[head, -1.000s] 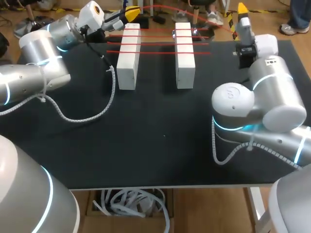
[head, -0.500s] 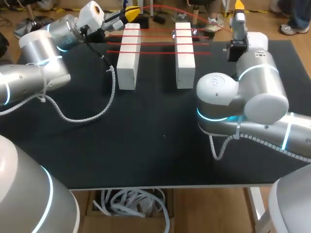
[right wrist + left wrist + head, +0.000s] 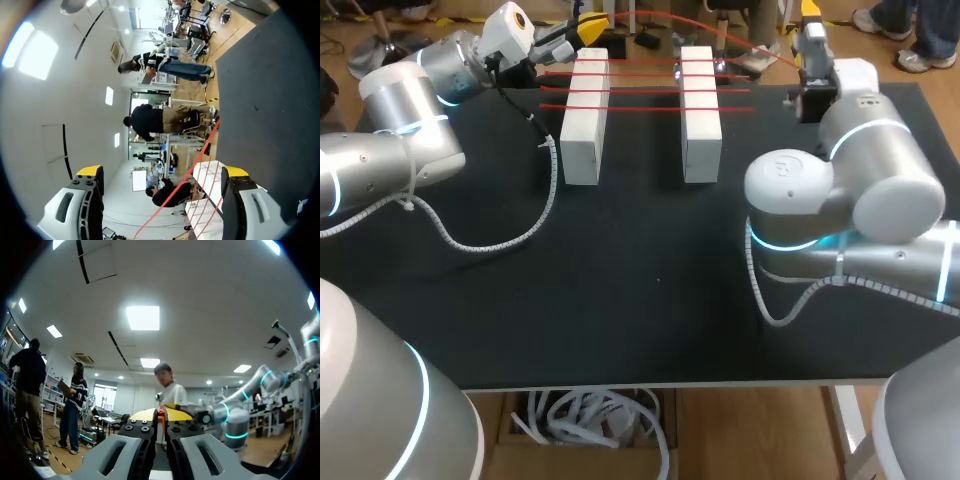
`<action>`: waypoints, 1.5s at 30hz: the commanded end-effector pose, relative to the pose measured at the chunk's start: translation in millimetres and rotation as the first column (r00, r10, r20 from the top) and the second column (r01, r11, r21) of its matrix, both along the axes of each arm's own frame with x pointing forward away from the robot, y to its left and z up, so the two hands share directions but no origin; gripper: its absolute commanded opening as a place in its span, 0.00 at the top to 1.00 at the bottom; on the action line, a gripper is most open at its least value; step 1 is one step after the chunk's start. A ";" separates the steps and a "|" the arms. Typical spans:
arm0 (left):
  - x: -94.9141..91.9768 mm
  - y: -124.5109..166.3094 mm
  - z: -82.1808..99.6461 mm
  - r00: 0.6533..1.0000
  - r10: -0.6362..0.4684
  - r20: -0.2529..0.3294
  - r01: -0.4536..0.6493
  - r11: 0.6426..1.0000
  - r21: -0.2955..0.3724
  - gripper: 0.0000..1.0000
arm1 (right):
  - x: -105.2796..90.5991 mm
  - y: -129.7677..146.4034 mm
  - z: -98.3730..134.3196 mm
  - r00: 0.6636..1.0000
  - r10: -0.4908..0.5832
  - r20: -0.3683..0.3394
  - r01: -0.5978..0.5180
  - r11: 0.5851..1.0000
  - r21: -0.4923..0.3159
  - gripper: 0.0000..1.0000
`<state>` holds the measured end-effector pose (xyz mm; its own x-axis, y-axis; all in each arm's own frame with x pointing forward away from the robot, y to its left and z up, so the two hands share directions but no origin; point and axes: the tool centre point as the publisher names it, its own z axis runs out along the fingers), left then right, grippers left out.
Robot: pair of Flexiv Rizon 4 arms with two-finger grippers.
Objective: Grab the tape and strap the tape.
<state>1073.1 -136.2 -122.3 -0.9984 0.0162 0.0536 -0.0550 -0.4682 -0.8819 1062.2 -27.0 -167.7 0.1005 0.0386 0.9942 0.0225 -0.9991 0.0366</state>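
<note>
Spanning the left white block (image 3: 584, 118) and the right white block (image 3: 699, 110), which stand side by side at the far middle of the black table (image 3: 650, 300), the red tape (image 3: 645, 90) lies in four parallel strands, with a further length arcing past the far edge between the two arms. The left gripper (image 3: 590, 24), far left and just beside the left white block, pinches the tape between closed yellow tips. The right gripper (image 3: 162, 172), at the far right, holds its fingers wide apart, the tape passing between them untouched.
</note>
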 end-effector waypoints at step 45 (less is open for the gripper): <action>1.4 0.1 -0.6 1.000 -0.003 0.001 0.003 1.000 -0.001 1.00 | 2.5 -13.1 0.0 0.998 0.064 0.021 -0.064 0.998 -0.022 0.75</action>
<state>1073.2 -136.2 -122.3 -0.9984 0.0162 0.0536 -0.0549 -0.4682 -0.8819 1065.0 -40.7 -169.3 0.0676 0.0639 0.9957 0.0885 -0.9944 0.0578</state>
